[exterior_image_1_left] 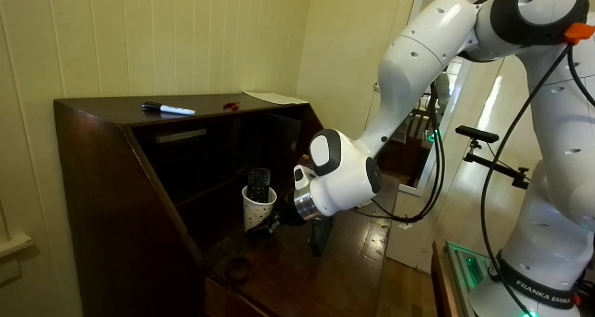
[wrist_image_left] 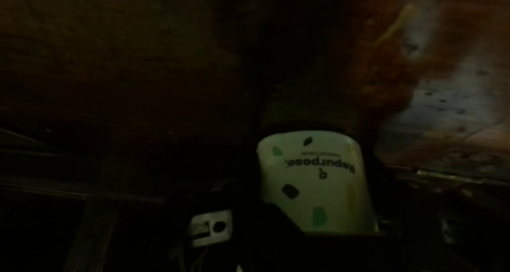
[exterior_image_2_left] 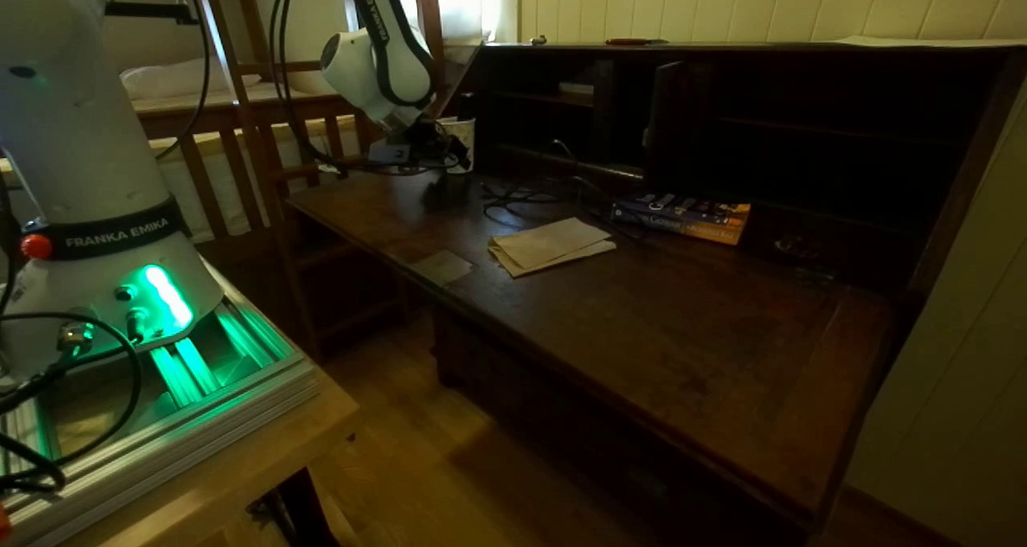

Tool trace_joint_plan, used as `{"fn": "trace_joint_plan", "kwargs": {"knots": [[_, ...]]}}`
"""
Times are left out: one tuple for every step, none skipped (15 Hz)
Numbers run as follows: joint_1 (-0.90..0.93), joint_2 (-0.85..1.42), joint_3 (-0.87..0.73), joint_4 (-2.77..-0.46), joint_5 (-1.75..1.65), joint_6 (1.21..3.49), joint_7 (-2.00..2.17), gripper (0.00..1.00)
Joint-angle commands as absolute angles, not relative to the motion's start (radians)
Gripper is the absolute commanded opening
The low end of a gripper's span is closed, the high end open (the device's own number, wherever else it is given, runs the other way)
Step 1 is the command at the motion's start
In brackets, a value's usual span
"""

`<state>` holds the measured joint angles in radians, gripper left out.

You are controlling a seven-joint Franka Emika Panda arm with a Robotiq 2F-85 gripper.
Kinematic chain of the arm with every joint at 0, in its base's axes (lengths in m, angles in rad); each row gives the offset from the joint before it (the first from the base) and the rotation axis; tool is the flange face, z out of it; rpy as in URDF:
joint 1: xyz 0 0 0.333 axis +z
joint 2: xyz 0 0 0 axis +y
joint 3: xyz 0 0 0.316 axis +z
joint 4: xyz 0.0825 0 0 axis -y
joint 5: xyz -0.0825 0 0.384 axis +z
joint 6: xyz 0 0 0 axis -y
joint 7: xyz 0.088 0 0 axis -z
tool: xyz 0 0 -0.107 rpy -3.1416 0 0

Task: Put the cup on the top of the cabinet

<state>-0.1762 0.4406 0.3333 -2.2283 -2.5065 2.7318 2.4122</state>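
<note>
I see 1 white arm [exterior_image_1_left: 409, 68] arched down to a tilted gripper [exterior_image_1_left: 267, 225], jaws too dark to judge.

Gripper [exterior_image_1_left: 266, 226] at lower side of white cup [exterior_image_1_left: 256, 213]; 1 black remote [exterior_image_1_left: 258, 184] upright inside; 1 marker [exterior_image_1_left: 168, 108] atop cabinet [exterior_image_1_left: 107, 177].
</note>
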Motion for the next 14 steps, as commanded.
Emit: {"fn": "trace_joint_plan", "kwargs": {"knots": [[-0.16,0.371,0.291,-2.263,-2.455,2.748,2.37,0.38],[-0.163,0.348,0.283,-2.274,-2.448,2.757,2.362,0.38],[-0.169,0.321,0.276,-2.283,-2.444,2.775,2.361,0.38],[-0.173,0.287,0.265,-2.293,-2.432,2.8,2.351,0.38],[-0.181,0.245,0.258,-2.3,-2.433,2.835,2.351,0.38],[-0.198,0.209,0.258,-2.303,-2.442,2.863,2.351,0.38],[-0.205,0.177,0.249,-2.296,-2.45,2.893,2.353,0.38],[-0.218,0.142,0.236,-2.278,-2.448,2.943,2.349,0.38],[-0.228,0.116,0.22,-2.258,-2.436,2.985,2.337,0.38],[-0.235,0.092,0.197,-2.241,-2.416,3.021,2.312,0.38],[-0.248,0.083,0.166,-2.206,-2.379,3.088,2.27,0.38],[-0.256,0.078,0.129,-2.187,-2.319,3.146,2.206,0.38],[-0.265,0.088,0.091,-2.161,-2.257,3.221,2.134,0.38],[-0.272,0.098,0.054,-2.145,-2.211,3.292,2.07,0.38]]}}
